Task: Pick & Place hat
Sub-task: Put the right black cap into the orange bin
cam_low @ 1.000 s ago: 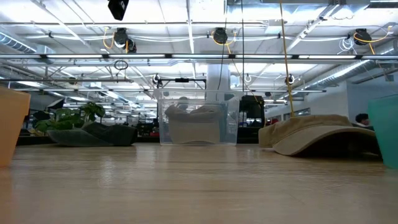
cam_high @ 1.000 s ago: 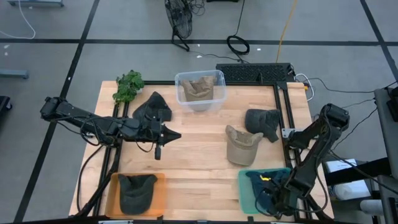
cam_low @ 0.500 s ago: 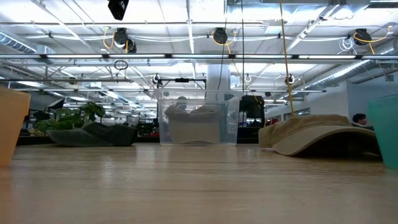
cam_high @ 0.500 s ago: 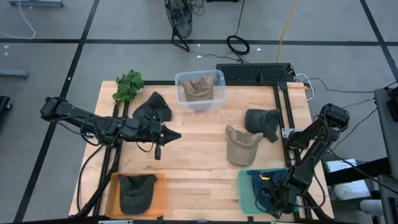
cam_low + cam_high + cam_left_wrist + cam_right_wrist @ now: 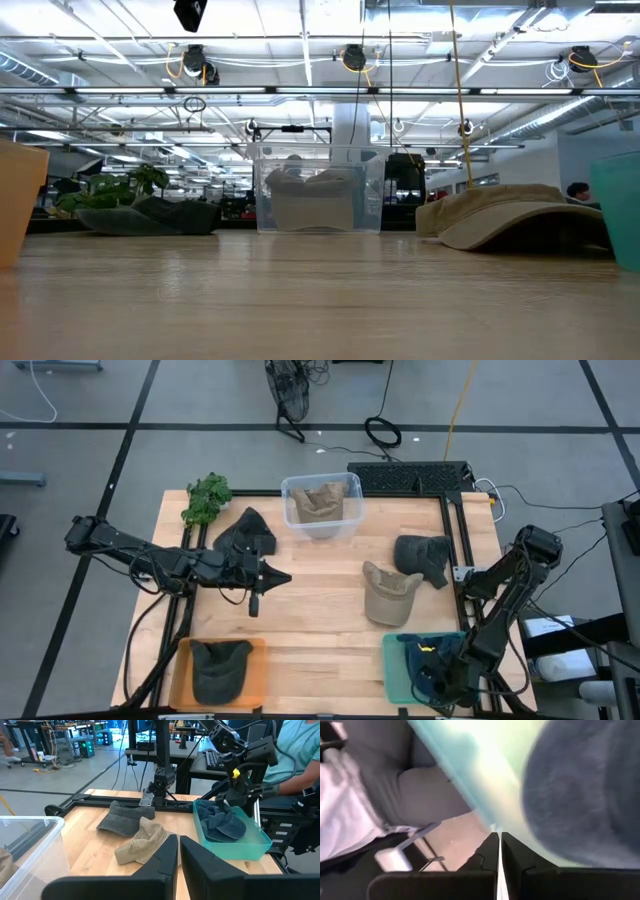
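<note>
A tan hat (image 5: 388, 592) (image 5: 142, 842) lies crown-up on the wooden table, with a dark grey hat (image 5: 422, 555) (image 5: 125, 815) beside it toward the far right. A blue hat (image 5: 418, 656) (image 5: 222, 822) lies in the teal bin (image 5: 392, 660) (image 5: 235, 847) at the near right corner. My right gripper (image 5: 430, 678) (image 5: 499, 837) is shut and is held above that bin's near rim. My left gripper (image 5: 283, 576) (image 5: 178, 840) is shut, held level above the table's left middle and pointing toward the tan hat. My right gripper has its shut fingertips over the teal bin's near rim, a little away from the blue hat; I cannot tell whether they touch the bin.
A black hat (image 5: 247, 532) and a plant (image 5: 206, 498) lie at the far left. A clear bin (image 5: 320, 505) (image 5: 318, 195) holds a tan hat. An orange tray (image 5: 185, 672) at the near left holds a dark hat. A person sits beyond the table's right edge (image 5: 300, 750).
</note>
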